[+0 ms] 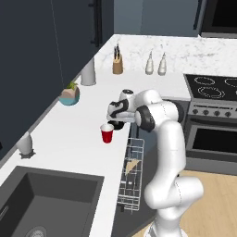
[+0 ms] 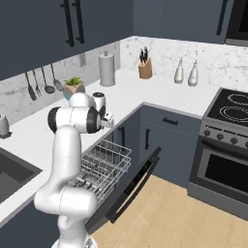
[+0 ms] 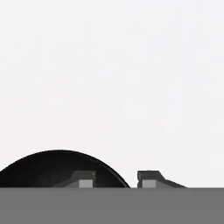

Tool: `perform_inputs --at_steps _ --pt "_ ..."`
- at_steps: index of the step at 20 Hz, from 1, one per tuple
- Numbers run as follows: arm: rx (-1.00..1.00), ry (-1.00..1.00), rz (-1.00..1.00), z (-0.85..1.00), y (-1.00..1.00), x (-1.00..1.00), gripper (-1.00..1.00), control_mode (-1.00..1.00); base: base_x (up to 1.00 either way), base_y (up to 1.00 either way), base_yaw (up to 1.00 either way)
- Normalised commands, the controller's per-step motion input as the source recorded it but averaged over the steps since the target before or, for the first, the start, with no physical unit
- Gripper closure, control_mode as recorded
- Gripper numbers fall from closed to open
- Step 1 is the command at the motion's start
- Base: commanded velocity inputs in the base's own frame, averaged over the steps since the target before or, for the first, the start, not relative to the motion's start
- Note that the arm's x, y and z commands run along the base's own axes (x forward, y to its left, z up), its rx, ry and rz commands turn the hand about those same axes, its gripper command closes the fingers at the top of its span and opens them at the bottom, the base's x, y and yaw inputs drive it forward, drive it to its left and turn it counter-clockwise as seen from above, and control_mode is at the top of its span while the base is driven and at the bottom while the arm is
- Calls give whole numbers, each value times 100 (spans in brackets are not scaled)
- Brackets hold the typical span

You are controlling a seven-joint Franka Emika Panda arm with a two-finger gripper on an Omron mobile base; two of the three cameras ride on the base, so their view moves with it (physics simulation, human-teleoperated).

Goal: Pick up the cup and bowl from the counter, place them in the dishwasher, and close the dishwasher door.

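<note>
Your gripper sits low over the white counter, right beside the red cup and near the counter's front edge. In the hand view the jaws straddle the rim of the black bowl: one fingertip lies inside the bowl and the other just outside it on bare counter. The gap between them is narrow, so they look to be pinching the bowl's wall, though the rim itself is cut off at the bottom of that view and firm contact can't be confirmed.

Below the counter edge the dishwasher is open, its door dropped down and its white rack pulled out.

To do this step well, make sure the grip on the rim is tight before you lift. Raise the bowl straight up so it clears the cup, which stands close enough to be knocked. Keep the bowl level as you swing it toward the rack; a one-sided rim grip may let it tilt or slip.
</note>
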Motion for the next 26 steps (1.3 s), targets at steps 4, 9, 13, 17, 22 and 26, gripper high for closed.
perform_inputs --at_steps 4,9,13,17,22,26 --pt "0 5 0 -53 0 5 100 -100 0 0 0" --pt "1 -1 2 -13 -12 -18 100 -100 0 0 0" --pt "5 -12 4 1 -54 -72 100 -100 0 0 0" --pt "6 -19 4 0 -68 -99 100 -100 0 0 0" --pt "10 -25 3 25 -71 -100 100 -100 0 0 0" --pt "9 -7 0 47 -54 -100 100 -100 0 0 0"
